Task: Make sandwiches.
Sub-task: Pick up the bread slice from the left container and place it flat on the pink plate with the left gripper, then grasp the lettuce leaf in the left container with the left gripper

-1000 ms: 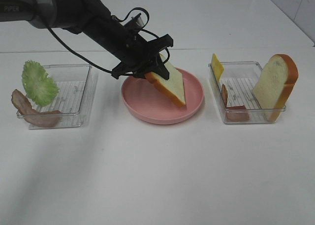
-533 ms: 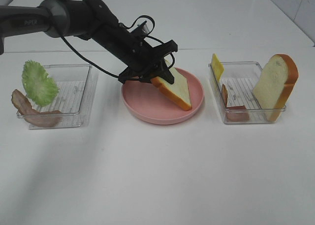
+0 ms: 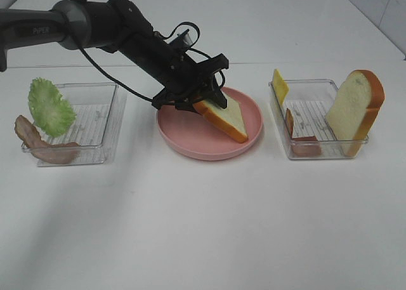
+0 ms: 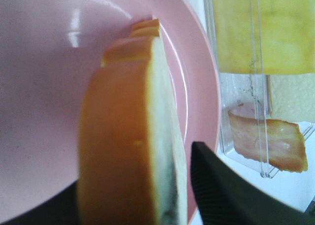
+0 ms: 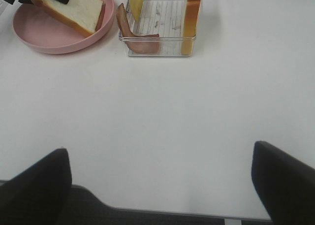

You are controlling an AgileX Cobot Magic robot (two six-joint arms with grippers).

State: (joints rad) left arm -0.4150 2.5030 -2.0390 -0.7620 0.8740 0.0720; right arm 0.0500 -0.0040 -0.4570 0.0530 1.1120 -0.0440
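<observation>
- Exterior high view: the left pincer (image 3: 202, 97) was clamped on the upper crust end of a bread slice (image 3: 227, 115). The slice leaned steeply, with its lower edge resting in the pink plate (image 3: 190, 148). Released at that tilt, it would likely settle flat in the plate. The left tray (image 3: 101, 122), holding lettuce (image 3: 49, 107) and bacon (image 3: 37, 144), and the right tray (image 3: 317, 153) sat well apart from the plate. The surface (image 3: 203, 226) in front was bare.
- Left wrist view: one dark finger lay against the slice's white face, and the crust filled the near view. The plate's rim ran just beside the right tray's clear wall, with a bacon strip (image 4: 268, 144) and the cheese slice (image 4: 266, 33) behind it. A sideways nudge on release could tip the bread over that rim.
- Right wrist view: the right pincer (image 5: 160, 151) stood apart, holding nothing, over bare surface with ample room. The second bread slice (image 5: 192, 18) stood on edge against the tray wall and might topple under a clumsy grasp. Reaching in while the left arm hung over the plate risked a clash.
</observation>
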